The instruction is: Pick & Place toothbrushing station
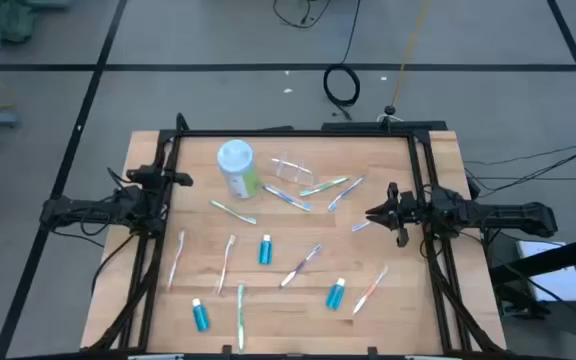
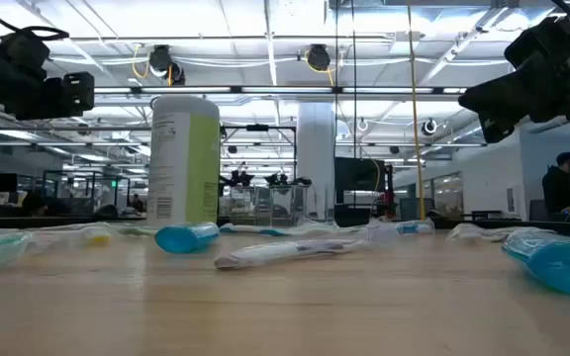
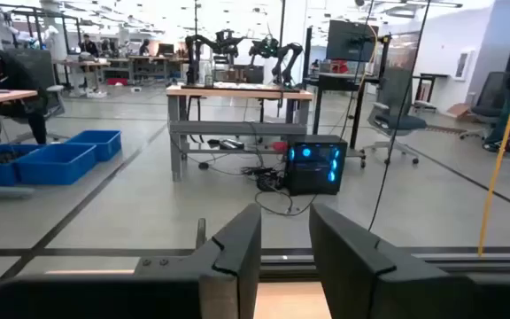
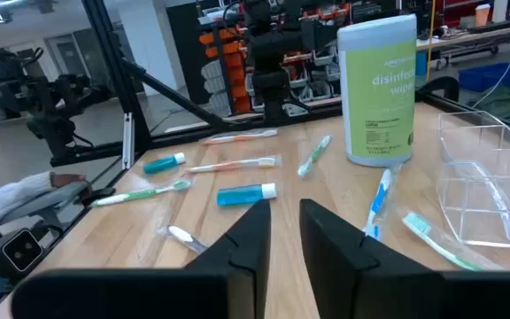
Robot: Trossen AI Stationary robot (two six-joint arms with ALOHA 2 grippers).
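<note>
A clear plastic holder stands upright on the wooden table, toward the far edge; it also shows in the right wrist view. Several pastel toothbrushes lie flat and scattered, such as one left of centre, one by the holder and one at the near right. Three blue white-capped tubes lie toward the near edge. My left gripper hovers at the table's left edge, narrowly open and empty. My right gripper hovers near the right edge, narrowly open and empty.
A white and green wipes canister stands upright at the far left of the table, beside the holder. A black frame runs along the table's far, left and right edges. Cables lie on the floor beyond the far edge.
</note>
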